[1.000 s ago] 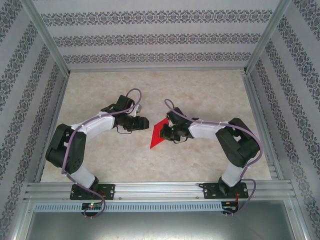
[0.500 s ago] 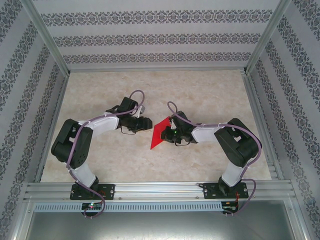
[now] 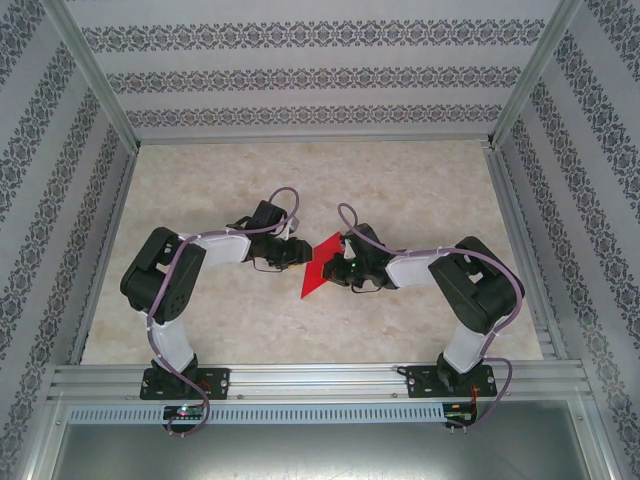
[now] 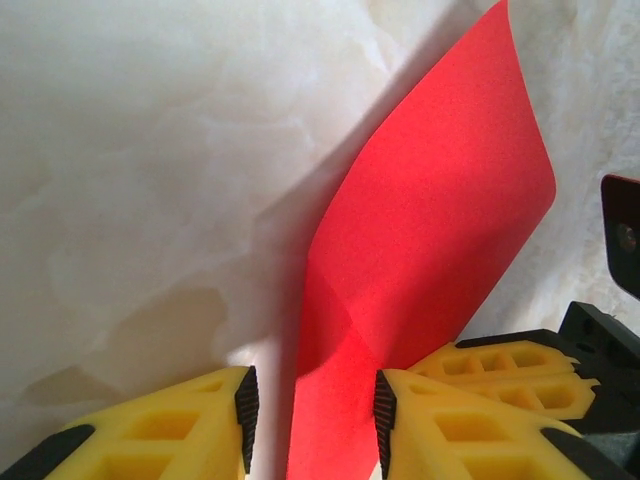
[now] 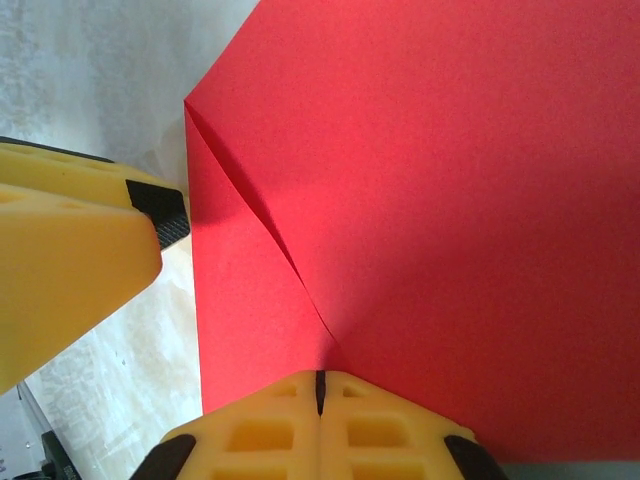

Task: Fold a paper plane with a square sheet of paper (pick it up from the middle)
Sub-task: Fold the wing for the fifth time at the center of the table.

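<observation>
The square sheet of paper (image 3: 318, 268) is bright red, creased, and held up off the table at mid-table. My right gripper (image 3: 337, 268) is shut on it from the right. In the right wrist view its yellow tips (image 5: 320, 380) meet on the sheet (image 5: 450, 200) where a fold line ends. My left gripper (image 3: 300, 253) comes in from the left. In the left wrist view its jaws (image 4: 312, 415) stand apart, open, with the paper's (image 4: 430, 230) lower strip between the black pads, closer to the right pad. One left finger (image 5: 70, 250) shows beside the sheet's edge.
The beige marbled tabletop (image 3: 400, 190) is fenced by patterned walls and aluminium rails (image 3: 320, 380) along the near edge. The two wrists are close together at the centre, with purple cables looping above them.
My left arm has swung right until its jaws straddle the paper's edge, and they have narrowed. The right gripper has kept its hold and barely moved.
</observation>
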`<state>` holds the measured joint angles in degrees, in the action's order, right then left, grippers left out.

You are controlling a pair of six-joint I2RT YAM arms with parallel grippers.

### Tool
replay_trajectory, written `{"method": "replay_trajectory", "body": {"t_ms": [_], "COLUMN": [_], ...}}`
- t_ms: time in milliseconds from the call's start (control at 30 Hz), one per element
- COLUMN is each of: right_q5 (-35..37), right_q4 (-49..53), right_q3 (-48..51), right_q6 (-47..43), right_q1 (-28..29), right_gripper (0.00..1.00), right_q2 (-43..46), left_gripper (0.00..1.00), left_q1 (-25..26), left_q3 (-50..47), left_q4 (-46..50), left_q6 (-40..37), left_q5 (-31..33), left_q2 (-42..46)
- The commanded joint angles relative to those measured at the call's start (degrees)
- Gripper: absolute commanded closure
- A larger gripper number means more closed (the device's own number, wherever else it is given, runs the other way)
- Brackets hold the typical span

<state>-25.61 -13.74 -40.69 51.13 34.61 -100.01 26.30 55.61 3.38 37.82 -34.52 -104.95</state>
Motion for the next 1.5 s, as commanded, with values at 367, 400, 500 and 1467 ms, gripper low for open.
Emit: {"method": "replay_trajectory", "body": {"t_ms": [367, 400, 500, 1467], "right_q5": [-0.10, -0.12, -0.10, 0.38], "right_q4": [0.47, 0.52, 0.38, 0.50], "right_q3": [1.67, 1.75, 1.66, 2.45], "right_q6": [-0.17, -0.21, -0.13, -0.42], "right_q1": [-1.64, -1.73, -1.91, -2.36], "right_gripper": [0.95, 0.95, 0.95, 0.95], "right_q2": [0.47, 0.51, 0.59, 0.43], "left_gripper": [0.81, 0.82, 0.85, 0.89], "left_q1": [2.13, 2.20, 2.74, 6.21], "left_q3": [3.98, 4.17, 5.06, 8.33], "left_q4": [0.32, 0.83, 3.16, 6.92], "left_q6": [-1.35, -1.68, -3.42, -10.75], "left_q5": [-2.05, -1.76, -0.86, 1.29], "left_q2": [-1.68, -1.41, -1.36, -3.55]}}
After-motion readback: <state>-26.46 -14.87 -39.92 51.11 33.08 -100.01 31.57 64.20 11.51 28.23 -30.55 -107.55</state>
